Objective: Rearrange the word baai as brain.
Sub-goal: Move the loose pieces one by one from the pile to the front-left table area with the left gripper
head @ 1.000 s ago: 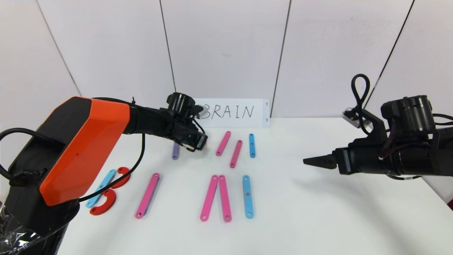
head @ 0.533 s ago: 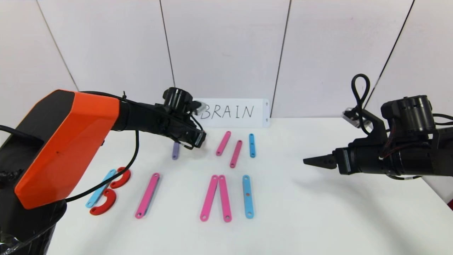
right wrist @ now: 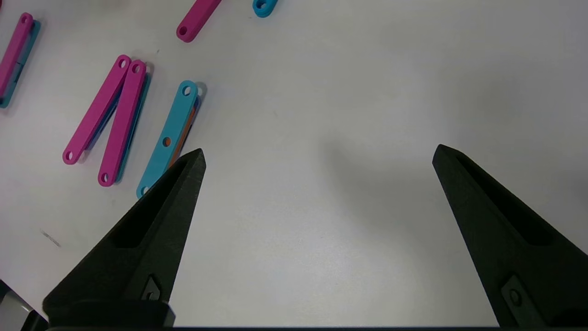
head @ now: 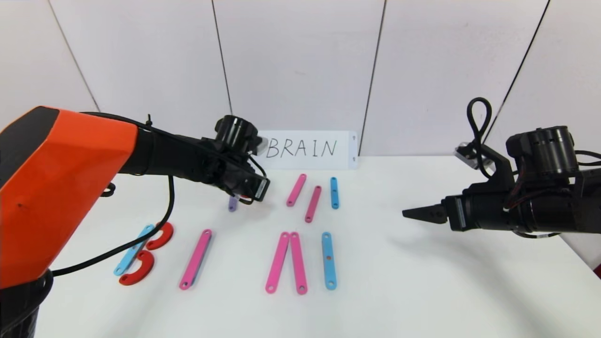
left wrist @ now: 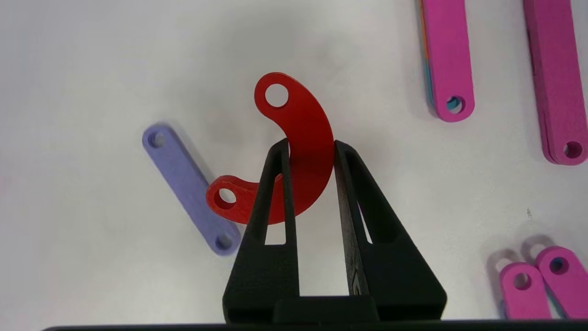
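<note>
Left tool [left wrist: 311, 151]: clamped on a red curve [left wrist: 301, 151], held above the worktop [head: 422, 281] beside the purple strip [left wrist: 186, 184].
Left arm: stretched forward over the far middle, near the BRAIN card [head: 307, 149].
Right tool [right wrist: 317, 156]: fingers wide apart, holding nothing, hovering at the right.
Letter pieces: pink strips [head: 286, 268] and blue strips [head: 328, 260] lie flat mid-worktop.

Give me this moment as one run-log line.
left gripper: shut on red curve, above table by purple strip | right gripper: open, idle over bare table
</note>
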You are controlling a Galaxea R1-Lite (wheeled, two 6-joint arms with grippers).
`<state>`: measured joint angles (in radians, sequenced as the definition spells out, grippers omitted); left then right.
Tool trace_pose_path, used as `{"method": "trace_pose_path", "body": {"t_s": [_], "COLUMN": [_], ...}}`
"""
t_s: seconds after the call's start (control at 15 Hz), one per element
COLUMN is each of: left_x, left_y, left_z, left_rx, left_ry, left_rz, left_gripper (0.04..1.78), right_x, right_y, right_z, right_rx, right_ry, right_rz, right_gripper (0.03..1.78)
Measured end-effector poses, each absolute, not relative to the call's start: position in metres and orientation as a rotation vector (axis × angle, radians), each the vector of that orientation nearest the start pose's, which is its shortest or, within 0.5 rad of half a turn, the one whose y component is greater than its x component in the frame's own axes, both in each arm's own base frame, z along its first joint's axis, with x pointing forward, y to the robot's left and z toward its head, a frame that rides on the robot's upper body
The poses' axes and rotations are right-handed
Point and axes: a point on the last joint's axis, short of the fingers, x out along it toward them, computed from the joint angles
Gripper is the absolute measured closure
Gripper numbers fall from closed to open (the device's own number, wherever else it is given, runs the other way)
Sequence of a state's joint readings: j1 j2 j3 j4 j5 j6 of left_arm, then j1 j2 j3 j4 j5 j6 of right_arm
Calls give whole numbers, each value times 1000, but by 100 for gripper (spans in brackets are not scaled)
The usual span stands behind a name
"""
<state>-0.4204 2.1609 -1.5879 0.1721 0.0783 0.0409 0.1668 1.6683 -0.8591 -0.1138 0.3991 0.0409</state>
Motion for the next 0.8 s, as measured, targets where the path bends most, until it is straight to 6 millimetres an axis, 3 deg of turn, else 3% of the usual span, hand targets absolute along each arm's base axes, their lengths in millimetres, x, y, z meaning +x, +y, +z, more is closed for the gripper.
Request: {"method": "trace_pose_path", "body": {"t_s": [0.4,0.8], "left_x": [357,346], "left_y": [-177,-173], "left_z": [162,169], "left_rx": [24,-179], "left_ry": [858,961], "left_rz": [-132,93], "left_gripper": [151,151], "right_x": [276,276], "right_y": [55,56], "right_z": [160,159], "right_rx": [122,123], "right_ry": [712,714], "right_rz": [529,531], "right_gripper": [8,8]}}
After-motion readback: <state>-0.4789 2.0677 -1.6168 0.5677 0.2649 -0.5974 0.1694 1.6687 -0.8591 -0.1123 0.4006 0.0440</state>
